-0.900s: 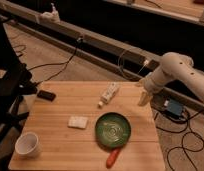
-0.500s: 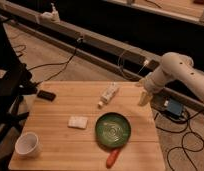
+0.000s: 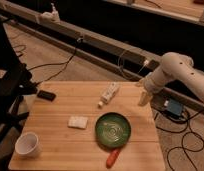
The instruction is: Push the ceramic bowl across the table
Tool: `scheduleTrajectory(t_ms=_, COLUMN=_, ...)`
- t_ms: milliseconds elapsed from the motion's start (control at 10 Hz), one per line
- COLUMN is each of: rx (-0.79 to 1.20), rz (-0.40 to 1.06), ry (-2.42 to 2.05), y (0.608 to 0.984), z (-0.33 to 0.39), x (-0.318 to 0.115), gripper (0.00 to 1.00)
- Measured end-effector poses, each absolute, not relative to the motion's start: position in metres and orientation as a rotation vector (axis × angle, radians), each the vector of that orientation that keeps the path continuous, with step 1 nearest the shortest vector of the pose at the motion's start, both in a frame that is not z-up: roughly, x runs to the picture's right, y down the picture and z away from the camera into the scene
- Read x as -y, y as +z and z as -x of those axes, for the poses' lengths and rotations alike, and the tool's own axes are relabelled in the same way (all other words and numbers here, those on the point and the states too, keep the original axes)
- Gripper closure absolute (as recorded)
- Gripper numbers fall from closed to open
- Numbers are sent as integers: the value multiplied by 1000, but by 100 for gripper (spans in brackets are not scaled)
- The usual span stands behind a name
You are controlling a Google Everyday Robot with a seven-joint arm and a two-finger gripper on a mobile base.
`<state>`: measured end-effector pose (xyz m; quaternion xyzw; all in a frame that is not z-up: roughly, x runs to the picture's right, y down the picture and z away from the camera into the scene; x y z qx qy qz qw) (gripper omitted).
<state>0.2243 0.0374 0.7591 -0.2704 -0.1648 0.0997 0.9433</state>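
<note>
Jaws at right edge of table (image 3: pixel 55 132), partly open, ceramic bowl (image 3: pixel 113 131) nearby, untouched.

Single raised view, angled down over the table (image 3: pixel 60 140) from its near edge, moderately far, whole top in frame, floor (image 3: pixel 50 50) beyond, gripper (image 3: pixel 142 97) at table's far right edge

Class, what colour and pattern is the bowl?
The ceramic bowl is green with pale swirls, best in camera view; the claw hangs by the table's right edge.
</note>
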Motion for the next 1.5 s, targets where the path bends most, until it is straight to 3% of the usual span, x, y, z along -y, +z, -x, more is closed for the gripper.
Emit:
scheduleTrajectory(t_ms=500, rx=336, rz=551, ry=203, y=759, z=-224, x=-37, gripper=30)
scheduleTrajectory(t_ms=1200, rx=358, rz=589, ry=202, y=767, z=-220, x=-54, gripper=97)
scheduleTrajectory(t_ms=1500, rx=386, rz=645, ry=178, y=787, z=-210, x=-88, gripper=100)
